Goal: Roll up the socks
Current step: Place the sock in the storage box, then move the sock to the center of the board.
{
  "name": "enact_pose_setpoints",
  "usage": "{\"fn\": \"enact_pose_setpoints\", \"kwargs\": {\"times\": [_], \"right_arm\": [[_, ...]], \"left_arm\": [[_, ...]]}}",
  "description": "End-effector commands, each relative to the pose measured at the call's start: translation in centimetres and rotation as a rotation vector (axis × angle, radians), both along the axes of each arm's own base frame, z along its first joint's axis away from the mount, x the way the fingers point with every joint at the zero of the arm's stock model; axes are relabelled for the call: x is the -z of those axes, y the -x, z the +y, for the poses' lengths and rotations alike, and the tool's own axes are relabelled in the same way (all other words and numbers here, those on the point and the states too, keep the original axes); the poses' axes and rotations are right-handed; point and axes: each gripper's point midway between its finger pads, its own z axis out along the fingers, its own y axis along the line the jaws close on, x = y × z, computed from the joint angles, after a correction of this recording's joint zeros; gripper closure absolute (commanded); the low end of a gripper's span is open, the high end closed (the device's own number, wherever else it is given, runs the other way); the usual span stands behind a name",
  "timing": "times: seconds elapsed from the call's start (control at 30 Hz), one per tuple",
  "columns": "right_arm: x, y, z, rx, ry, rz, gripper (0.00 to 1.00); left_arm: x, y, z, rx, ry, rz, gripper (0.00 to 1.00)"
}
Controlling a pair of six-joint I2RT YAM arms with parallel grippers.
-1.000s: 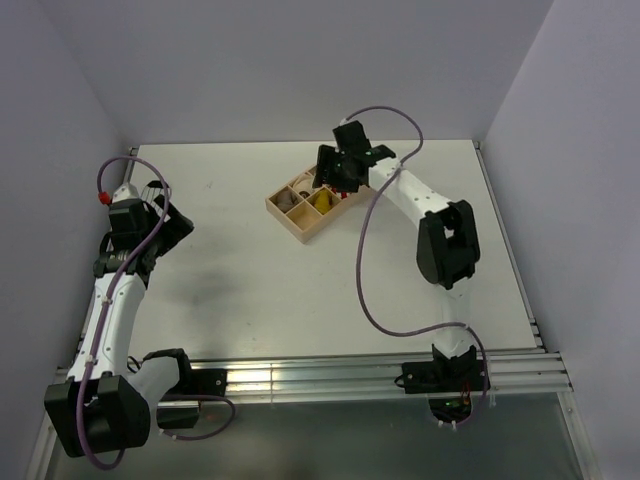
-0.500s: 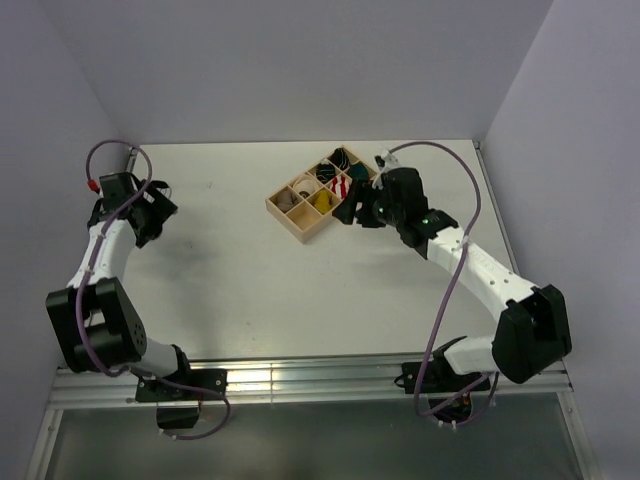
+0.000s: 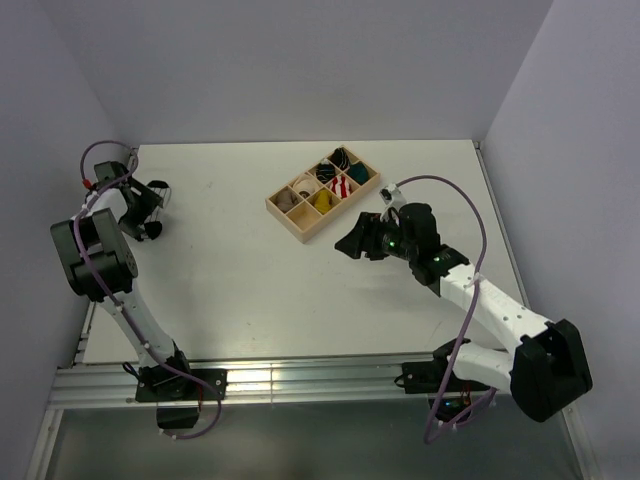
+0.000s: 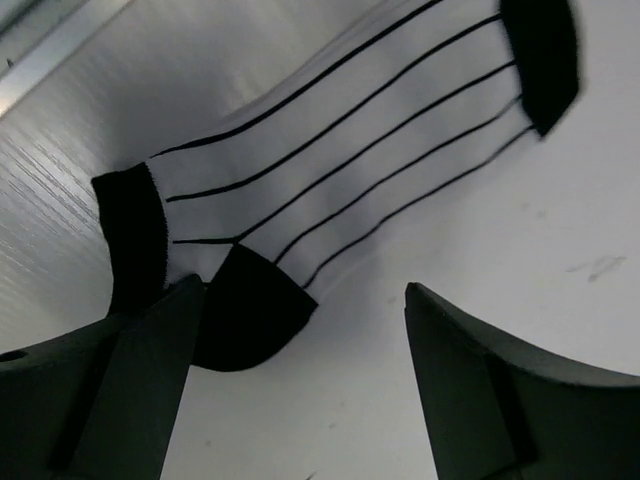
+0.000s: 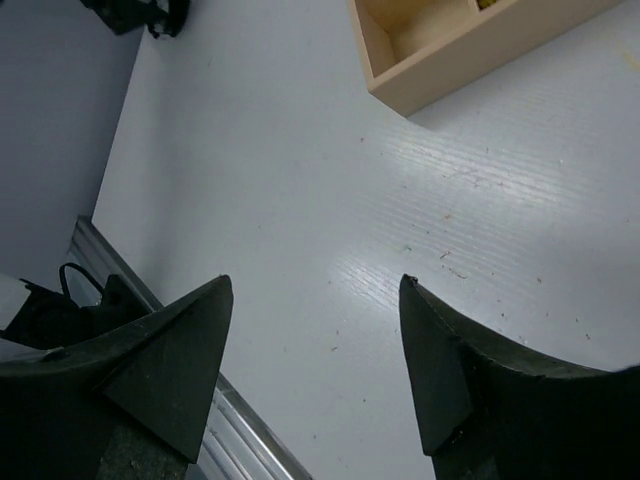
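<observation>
Left wrist: your left gripper (image 4: 302, 298) hangs spread over the striped sock (image 4: 340, 170); right gripper (image 5: 312, 290) spread above the table (image 5: 300, 180).

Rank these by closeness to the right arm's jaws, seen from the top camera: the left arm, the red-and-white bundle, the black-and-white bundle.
1. Red-and-white bundle, in a middle compartment of the wooden tray.
2. Black-and-white bundle, in the tray's far corner.
3. Left arm, far off at the left edge.

table (image 3: 250, 280): white | wooden tray (image 3: 338, 216): far centre | inside: red-white bundle (image 3: 341, 187), teal bundle (image 3: 358, 176)
</observation>
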Motion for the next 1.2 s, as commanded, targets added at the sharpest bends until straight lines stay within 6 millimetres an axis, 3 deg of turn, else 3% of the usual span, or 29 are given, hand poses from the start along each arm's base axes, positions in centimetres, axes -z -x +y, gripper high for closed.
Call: {"fn": "enact_pose_setpoints", "kwargs": {"times": [0.0,0.07,0.23,0.27,0.33,0.4,0.47,0.5,0.57,0.6,0.67,0.7,0.73,0.77,0.8,0.83,0.9,0.93,1.0,1.17], "right_arm": [[-2.3,0.0,-0.1,-0.013,-0.025,-0.114,0.26],[-2.5,0.1,-0.2,-0.014,-0.031,-0.124,0.26],[-2.6,0.4,0.2,-0.039,-0.046,-0.120,0.26],[-2.4,0.4,0.1,-0.035,-0.045,-0.116,0.26],[-2.6,0.6,0.1,-0.035,-0.051,-0.128,0.26],[-2.6,0.7,0.0,-0.032,-0.049,-0.128,0.26],[-2.8,0.8,-0.2,-0.031,-0.050,-0.135,0.26],[-2.7,1.0,-0.2,-0.035,-0.047,-0.131,0.26],[-3.1,1.3,-0.3,-0.036,-0.050,-0.146,0.26],[-3.2,1.4,-0.5,-0.033,-0.049,-0.155,0.26],[-3.2,1.6,-0.6,-0.032,-0.047,-0.159,0.26],[-3.2,1.7,-0.8,-0.028,-0.042,-0.157,0.26],[-3.2,1.8,-0.8,-0.028,-0.038,-0.166,0.26],[-3.1,1.9,-0.9,-0.027,-0.037,-0.164,0.26],[-3.2,2.0,-1.0,-0.026,-0.037,-0.172,0.26],[-3.1,2.1,-1.0,-0.027,-0.037,-0.172,0.27],[-2.7,2.4,-1.1,-0.032,-0.041,-0.168,0.27],[-2.6,2.5,-1.0,-0.034,-0.043,-0.166,0.27],[-1.9,2.8,-1.0,-0.043,-0.045,-0.145,0.27],[-0.8,3.3,-1.1,-0.045,-0.040,-0.114,0.28]], "left_arm": [[1.6,0.6,-0.1,-0.020,0.041,0.053,0.14],[3.3,2.1,-1.1,-0.015,0.076,0.097,0.14],[5.1,5.5,-4.3,-0.015,0.186,0.131,0.14],[5.2,7.1,-5.7,-0.026,0.236,0.138,0.14],[5.0,8.3,-7.7,-0.021,0.270,0.116,0.14],[4.6,10.8,-11.1,-0.018,0.330,0.104,0.14],[3.6,12.8,-13.7,-0.003,0.359,0.037,0.14],[3.0,13.3,-16.2,0.020,0.400,0.018,0.14],[0.8,14.4,-19.0,0.034,0.439,-0.056,0.14],[-0.2,15.0,-21.9,0.109,0.461,-0.070,0.14],[-3.3,15.9,-25.5,0.186,0.503,-0.145,0.14],[-4.0,17.1,-28.1,0.274,0.502,-0.137,0.15],[-4.6,17.5,-28.6,0.294,0.467,-0.139,0.15],[-6.6,17.3,-29.2,0.363,0.420,-0.184,0.16],[-6.4,18.6,-29.6,0.405,0.371,-0.134,0.17],[-7.8,17.6,-28.7,0.406,0.289,-0.169,0.18],[-7.3,18.2,-27.9,0.498,0.171,-0.117,0.22],[-7.5,16.9,-26.4,0.474,0.067,-0.116,0.23],[-6.9,16.7,-25.3,0.522,-0.036,-0.075,0.29],[-4.0,16.7,-26.6,0.588,-0.002,-0.026,0.48]]}}
